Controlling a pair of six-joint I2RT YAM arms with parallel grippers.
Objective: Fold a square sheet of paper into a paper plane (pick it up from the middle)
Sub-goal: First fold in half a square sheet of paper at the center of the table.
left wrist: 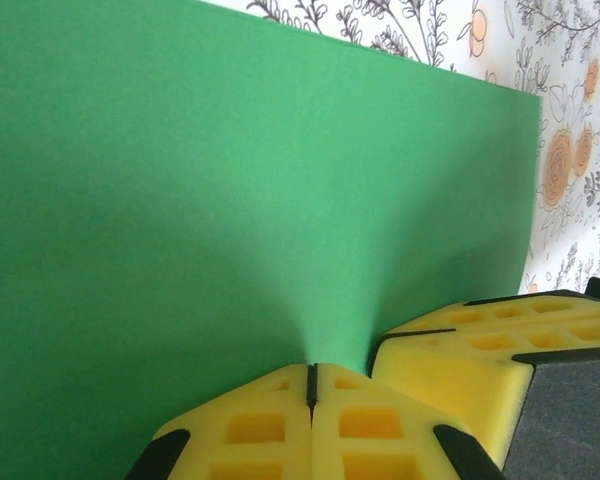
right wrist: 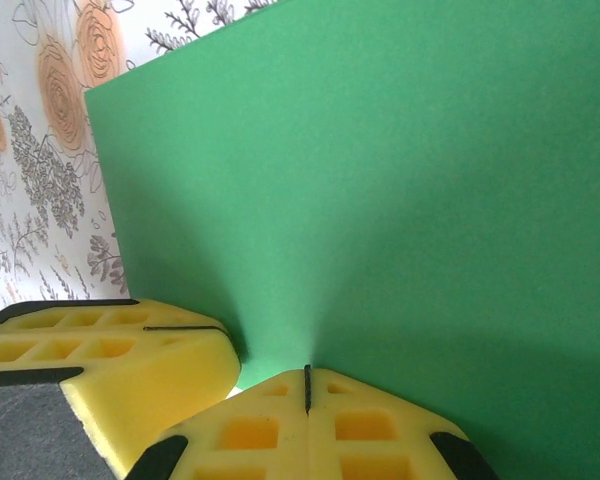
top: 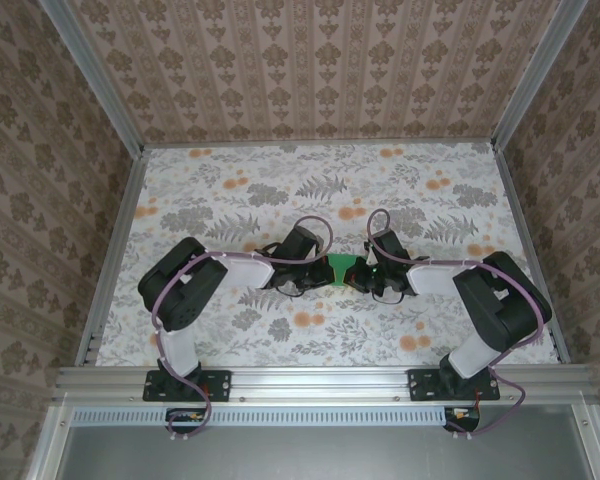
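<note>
My left gripper (left wrist: 312, 378) and my right gripper (right wrist: 307, 378) face each other near the middle of the flowered cloth (top: 280, 190), almost touching. Each has its yellow pads (left wrist: 250, 425) pressed together on the bright green square sheet of paper (top: 342, 268). The sheet spans the small gap between them, its face smooth and dimpled slightly at each pinch.

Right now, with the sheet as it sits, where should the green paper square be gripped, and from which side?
Pinch the square sheet of paper at its middle, where a soft ridge seems to rise. It is thin and broad-faced, so only that fold can be pinched. Come from opposite sides, as the left gripper and right gripper, both shut on it, do.
</note>
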